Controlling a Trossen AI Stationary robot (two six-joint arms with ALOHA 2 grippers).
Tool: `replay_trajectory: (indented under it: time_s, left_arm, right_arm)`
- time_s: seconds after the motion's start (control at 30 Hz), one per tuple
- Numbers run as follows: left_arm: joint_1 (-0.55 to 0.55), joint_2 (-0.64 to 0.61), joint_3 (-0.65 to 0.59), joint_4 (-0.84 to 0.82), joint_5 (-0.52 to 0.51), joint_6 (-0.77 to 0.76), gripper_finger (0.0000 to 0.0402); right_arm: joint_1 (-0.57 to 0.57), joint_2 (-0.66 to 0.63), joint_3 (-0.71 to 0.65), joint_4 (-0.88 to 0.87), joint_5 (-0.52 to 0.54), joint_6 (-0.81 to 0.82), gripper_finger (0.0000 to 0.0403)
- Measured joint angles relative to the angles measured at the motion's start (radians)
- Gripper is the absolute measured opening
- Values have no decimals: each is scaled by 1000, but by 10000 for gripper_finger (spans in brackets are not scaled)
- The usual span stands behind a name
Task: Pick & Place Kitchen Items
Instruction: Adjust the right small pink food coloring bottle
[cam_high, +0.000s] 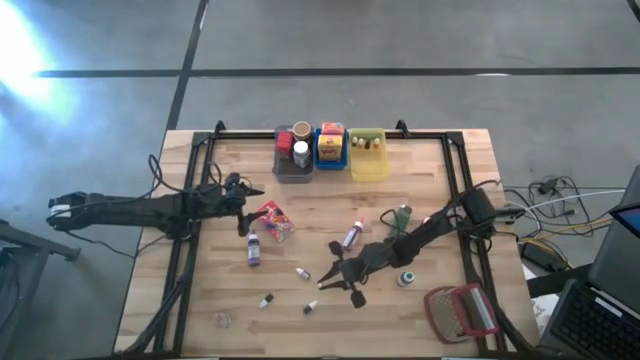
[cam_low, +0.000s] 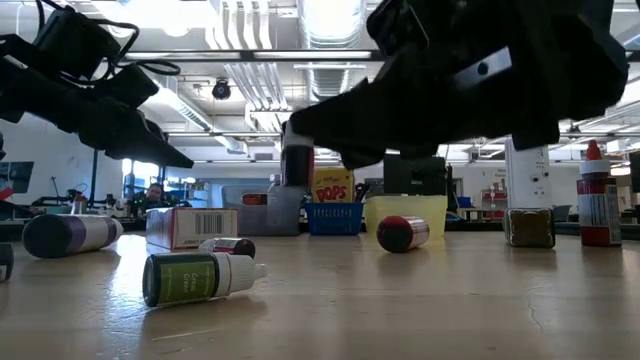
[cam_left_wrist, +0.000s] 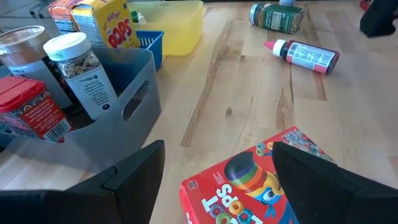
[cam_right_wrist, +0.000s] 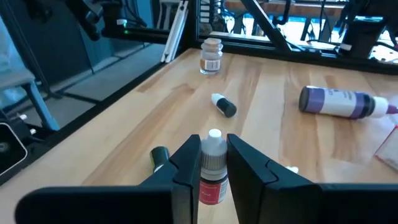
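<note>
R gripper (cam_right_wrist: 213, 163) fingers clamped on a small white-cap bottle (cam_right_wrist: 212, 174), just above the bench (cam_high: 430, 180). L gripper (cam_left_wrist: 217, 171) fingers open over the red packet (cam_left_wrist: 249, 186).

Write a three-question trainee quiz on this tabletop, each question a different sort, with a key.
1. True or false: the right gripper is shut on a small white-capped bottle.
2. Which bin holds the Pops box? A grey, B blue, C yellow.
3. Fill in: the left gripper hangs open over a ___ box.

Key: 1 true. 2 B, the blue bin, between the grey bin and the yellow bin. 3 red.
</note>
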Motion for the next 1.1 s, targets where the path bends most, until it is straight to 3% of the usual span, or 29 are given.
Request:
replay_trajectory:
  time_s: [0.23, 0.83, 1.1]
  left_arm:
    - [0, 0, 0, 0, 0, 0, 300]
    - [0, 0, 0, -1, 0, 0, 300]
    - [0, 0, 0, -4, 0, 0, 301]
  right_arm:
    - [0, 76, 0, 115, 0, 69, 57]
    - [1, 86, 0, 51, 66, 105, 52]
    - [15, 181, 13, 135, 118, 159, 52]
